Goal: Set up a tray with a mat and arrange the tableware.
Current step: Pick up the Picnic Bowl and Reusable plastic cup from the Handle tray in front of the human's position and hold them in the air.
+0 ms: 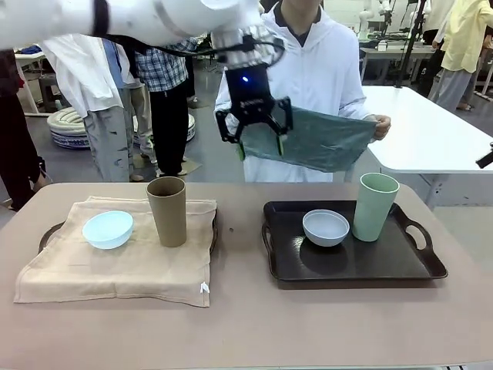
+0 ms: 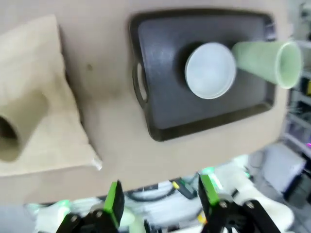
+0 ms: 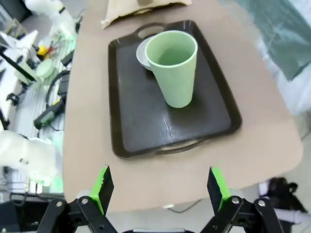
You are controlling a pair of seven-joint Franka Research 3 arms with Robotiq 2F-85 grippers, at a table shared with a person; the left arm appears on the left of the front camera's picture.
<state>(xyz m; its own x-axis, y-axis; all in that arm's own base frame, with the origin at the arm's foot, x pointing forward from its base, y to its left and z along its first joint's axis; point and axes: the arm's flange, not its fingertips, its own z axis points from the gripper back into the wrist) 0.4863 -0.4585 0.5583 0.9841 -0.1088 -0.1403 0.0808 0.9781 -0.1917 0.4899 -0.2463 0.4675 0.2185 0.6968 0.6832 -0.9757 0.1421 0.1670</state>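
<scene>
Two trays sat on the tan table (image 1: 246, 316) in the front view, both well below the left gripper (image 1: 260, 150), which hung above the table's far edge with its jaws spread wide. We saw it just in front of one corner of a teal mat (image 1: 327, 140). This was a limp, soft cloth held up by a person (image 1: 323, 69) in a white coat, with one hand (image 1: 381, 126) at its other end. Whether a finger touched the cloth we could not tell. On the robot's left a dark tray (image 1: 48, 233) lay under a wrinkled beige mat (image 1: 115, 270). The mat carried a round pale blue bowl (image 1: 108, 229) and, beside it, an upright tan cup (image 1: 167, 210), tall and handleless. On the right, a smooth black tray (image 1: 362, 266) with loop handles held a greyish white bowl (image 1: 326, 227) and an upright pale green cup (image 1: 375, 206) just beside it.

In the left wrist view we looked down past the left gripper (image 2: 161, 199), its green pads (image 2: 114, 201) far apart with nothing between them. Well beyond them lay the black tray (image 2: 160, 73) with the greyish white bowl (image 2: 210, 70) and pale green cup (image 2: 265, 62), and the beige mat (image 2: 43, 97) with the tan cup (image 2: 14, 128).

In the right wrist view the right gripper (image 3: 160, 187) was also wide open and empty, above the table (image 3: 87, 97) edge. Beyond it lay the black tray (image 3: 141, 121). The pale green cup (image 3: 172, 63) stood on it, with the greyish white bowl (image 3: 142, 51) half hidden behind. We saw the beige mat (image 3: 146, 7) at the top and the teal mat (image 3: 282, 34) at upper right.
</scene>
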